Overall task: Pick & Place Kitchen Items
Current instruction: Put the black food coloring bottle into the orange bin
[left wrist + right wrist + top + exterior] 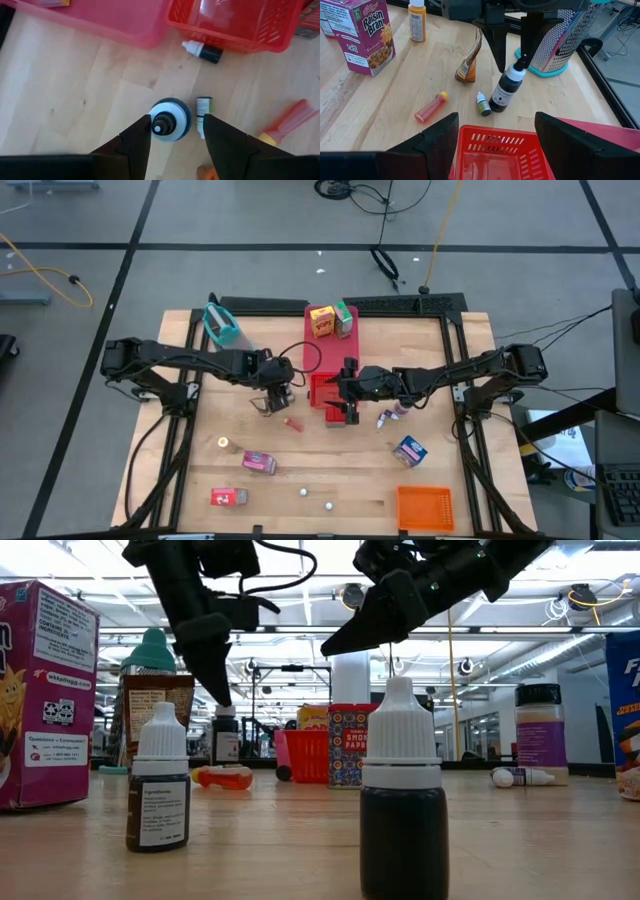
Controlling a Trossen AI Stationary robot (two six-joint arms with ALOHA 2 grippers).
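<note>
Above dark bottle, L gripper open, R gripper open over red basket.

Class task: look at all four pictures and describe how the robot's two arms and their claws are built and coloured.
Both arms are dark, slim and jointed, with black cables looped along them. The left claw and the right claw each end in two flat, wedge-shaped black fingers. No markings can be made out on them.

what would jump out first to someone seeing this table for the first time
Probably the two dark arms meeting mid-table: the left gripper hangs open around the cap of a standing dark bottle, while the right gripper hovers open above a small red basket. Colourful cartons stand behind them.
</note>
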